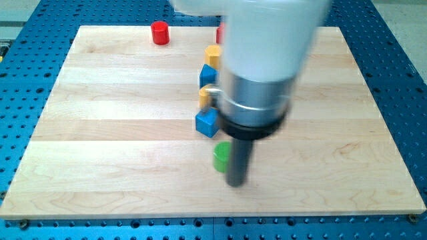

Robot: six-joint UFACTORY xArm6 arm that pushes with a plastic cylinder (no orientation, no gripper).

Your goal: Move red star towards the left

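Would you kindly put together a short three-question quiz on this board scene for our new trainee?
1. True or false: my tip rests just to the view's right of the green block.
2. Which block stands alone near the view's top left? A. red cylinder B. blue cube C. yellow block
3. Fill in: the partly hidden red block sits at the view's ____ edge of the wooden board.

Key: 1 true; 2 A; 3 top.

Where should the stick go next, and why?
Probably up toward the view's top. My tip sits low beside the green block, far from the red star, which barely peeks out by the arm. It must reach the star's right side to push left.
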